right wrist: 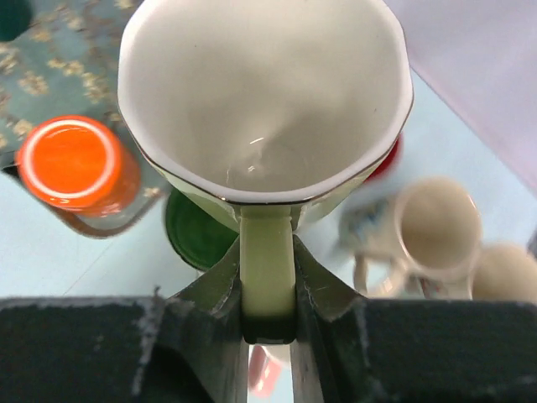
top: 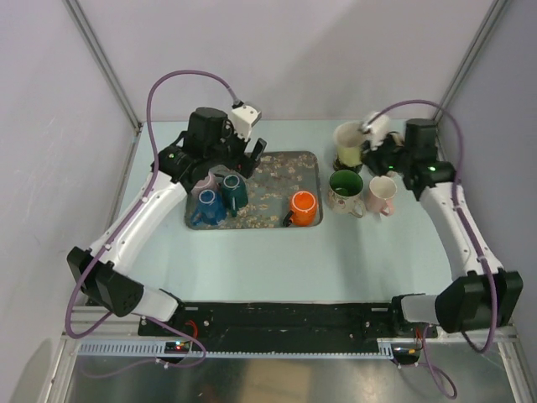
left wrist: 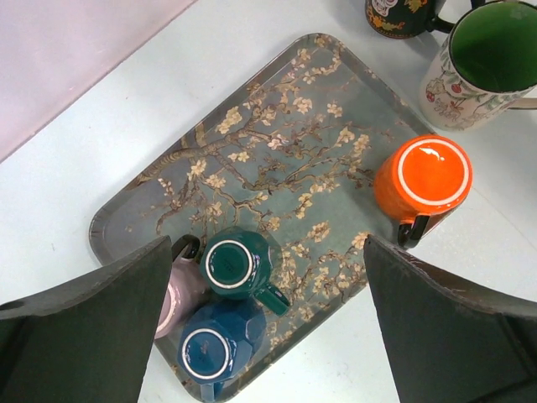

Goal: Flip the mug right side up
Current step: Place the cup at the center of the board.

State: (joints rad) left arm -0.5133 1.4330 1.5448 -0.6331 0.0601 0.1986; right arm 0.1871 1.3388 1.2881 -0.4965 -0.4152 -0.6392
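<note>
now the right end effector [right wrist: 268, 290] is pinched shut on the thin handle of the pale mug [right wrist: 260, 92], mouth up, over the green mug [right wrist: 195, 233]. it could slip or swing and hit the cups below. the left end effector [left wrist: 268, 245] hangs wide open over the tray [left wrist: 277, 109].

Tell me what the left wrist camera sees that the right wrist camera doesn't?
Left wrist only: blue mug bottom up, a pink mug beside it. Right wrist only: the right gripper shut on a pale mug's handle, mouth up. Both: the tray, the teal mug, the orange mug bottom up, a green-lined mug.
</note>
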